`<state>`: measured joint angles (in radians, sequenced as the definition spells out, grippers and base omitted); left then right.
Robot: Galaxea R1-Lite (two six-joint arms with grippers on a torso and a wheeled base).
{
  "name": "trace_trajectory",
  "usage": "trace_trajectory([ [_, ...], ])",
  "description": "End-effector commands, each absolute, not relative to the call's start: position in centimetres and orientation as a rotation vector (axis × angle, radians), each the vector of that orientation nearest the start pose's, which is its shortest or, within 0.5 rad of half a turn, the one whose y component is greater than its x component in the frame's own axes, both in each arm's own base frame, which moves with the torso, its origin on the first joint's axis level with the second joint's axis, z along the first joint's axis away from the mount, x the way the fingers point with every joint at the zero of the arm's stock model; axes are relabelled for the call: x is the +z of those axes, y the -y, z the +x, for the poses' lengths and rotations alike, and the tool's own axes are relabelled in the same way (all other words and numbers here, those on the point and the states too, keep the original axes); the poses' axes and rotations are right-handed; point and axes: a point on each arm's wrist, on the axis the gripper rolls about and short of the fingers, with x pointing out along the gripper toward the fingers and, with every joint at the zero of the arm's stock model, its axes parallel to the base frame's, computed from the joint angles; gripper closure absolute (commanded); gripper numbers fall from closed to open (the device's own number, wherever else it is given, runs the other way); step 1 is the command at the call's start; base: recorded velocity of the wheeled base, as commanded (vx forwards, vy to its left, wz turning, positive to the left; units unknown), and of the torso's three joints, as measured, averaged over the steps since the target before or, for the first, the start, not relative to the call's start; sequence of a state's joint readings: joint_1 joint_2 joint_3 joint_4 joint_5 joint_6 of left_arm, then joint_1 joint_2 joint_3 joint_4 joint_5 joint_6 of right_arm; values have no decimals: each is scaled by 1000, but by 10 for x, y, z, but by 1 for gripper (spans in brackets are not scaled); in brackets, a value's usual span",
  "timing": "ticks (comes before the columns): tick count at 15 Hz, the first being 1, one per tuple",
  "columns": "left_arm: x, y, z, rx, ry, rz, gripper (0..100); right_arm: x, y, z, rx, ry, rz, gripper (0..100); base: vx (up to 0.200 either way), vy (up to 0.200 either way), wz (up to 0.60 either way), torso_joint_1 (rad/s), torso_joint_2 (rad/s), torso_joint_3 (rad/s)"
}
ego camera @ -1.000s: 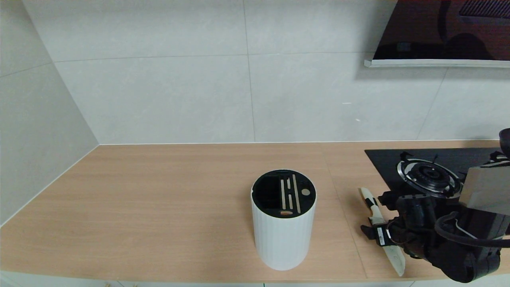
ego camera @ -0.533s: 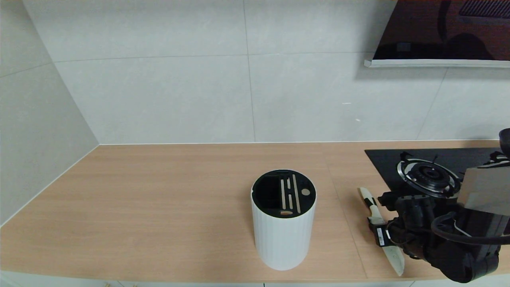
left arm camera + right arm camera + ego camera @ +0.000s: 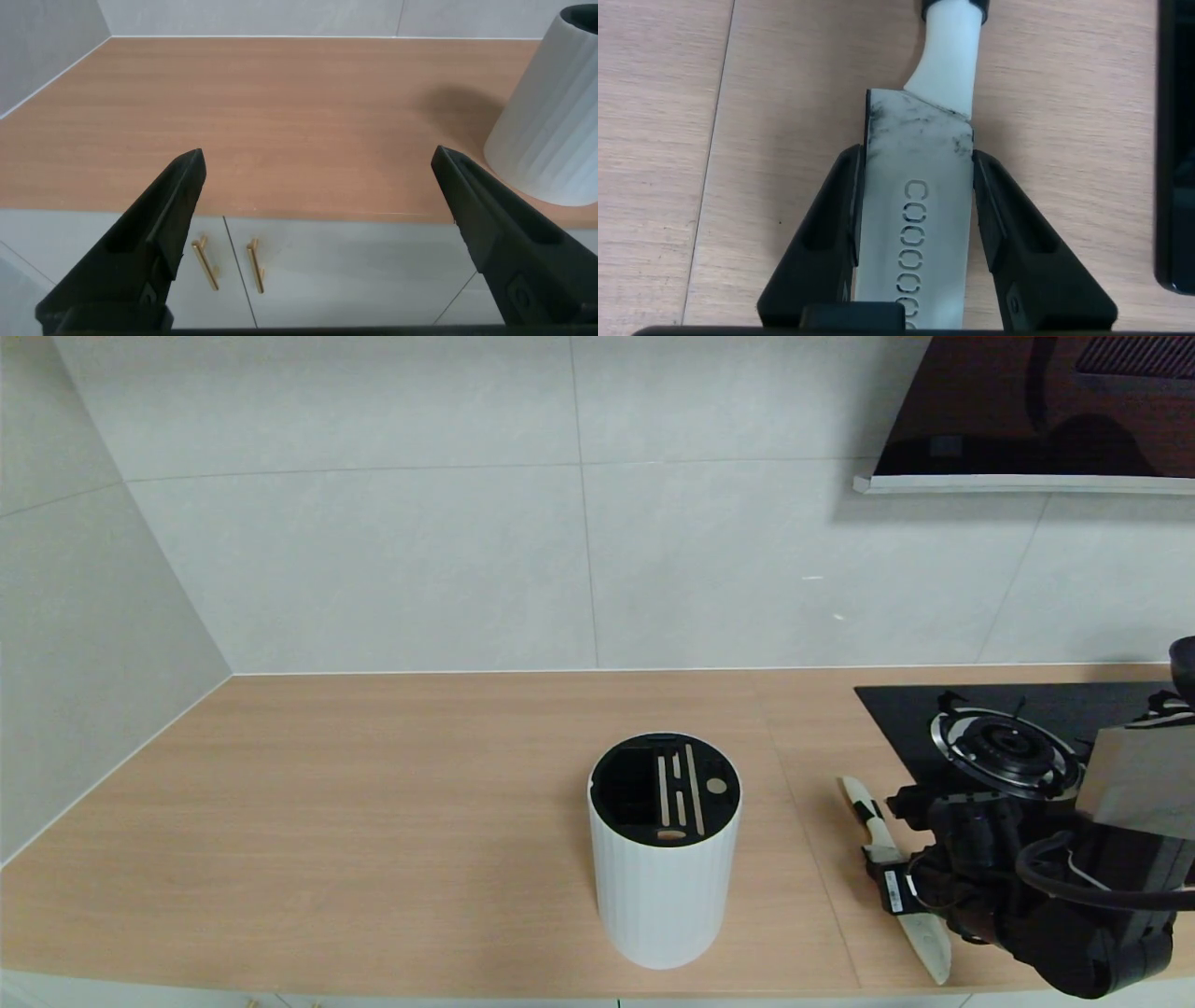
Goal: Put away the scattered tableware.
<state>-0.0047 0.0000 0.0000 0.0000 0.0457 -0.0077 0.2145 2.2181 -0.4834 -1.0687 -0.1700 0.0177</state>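
Lower right of head view: right gripper (image 3: 892,845) sits low on the table (image 3: 373,821), fingers (image 3: 836,215) closed against both edges of the knife (image 3: 924,941) blade. The knife lies flat, handle pointing away, just beside the hob (image 3: 1004,747). Left gripper (image 3: 318,187) is held out level, short of the table's front edge, fingers spread wide. Centre frame: white ribbed holder (image 3: 663,887) - upright, slotted black top, apart from the knife, to its left.
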Motion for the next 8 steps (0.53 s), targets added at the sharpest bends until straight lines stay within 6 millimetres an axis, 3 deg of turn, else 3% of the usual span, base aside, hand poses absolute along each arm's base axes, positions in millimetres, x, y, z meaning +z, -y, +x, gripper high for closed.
trace_trajectory([
  [1,75,-1,-23,41,0,-8,0,5,-61,299,37,-615,-100,100,0,0,0,0,0,0],
  [8,75,-1,-23,41,0,-9,0,79,-58,278,70,-395,-49,100,0,0,0,0,0,0],
])
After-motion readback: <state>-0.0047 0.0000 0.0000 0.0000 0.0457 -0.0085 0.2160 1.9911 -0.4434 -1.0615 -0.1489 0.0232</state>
